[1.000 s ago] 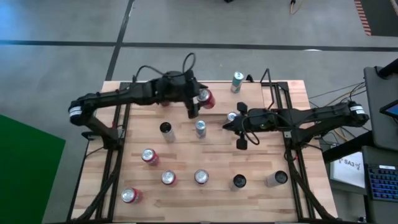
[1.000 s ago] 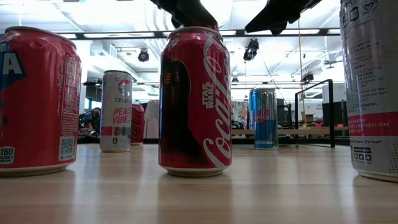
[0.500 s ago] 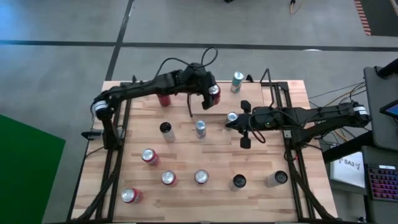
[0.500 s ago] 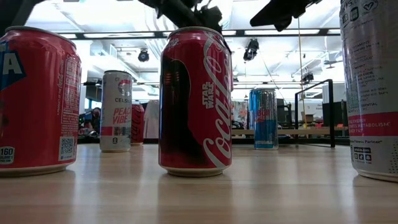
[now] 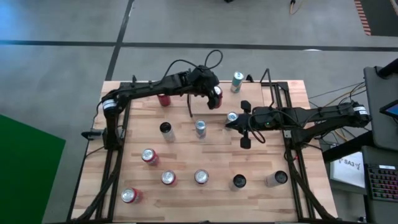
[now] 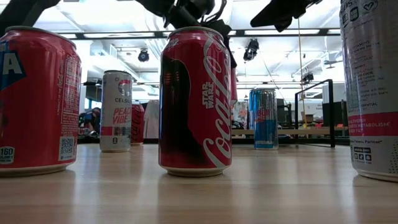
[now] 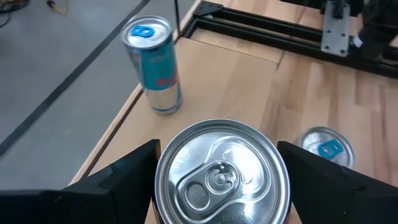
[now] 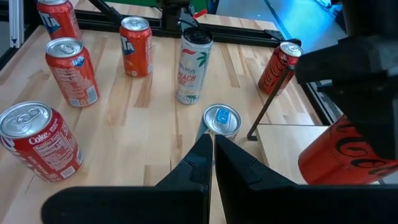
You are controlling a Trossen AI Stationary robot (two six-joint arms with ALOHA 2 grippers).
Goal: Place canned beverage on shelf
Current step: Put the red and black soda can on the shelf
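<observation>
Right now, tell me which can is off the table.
The red Coca-Cola can gripped in the left gripper, raised near the shelf; all others stand on wood.

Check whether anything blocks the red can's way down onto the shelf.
Nothing visible does. The left gripper holds the red can above the shelf, and the board near it looks bare. A blue can stands farther along by the edge, off to one side, apart from the red can.

Slim blue can (image 7: 153, 64) on shelf board (image 7: 211, 81), bare board beside it
</observation>
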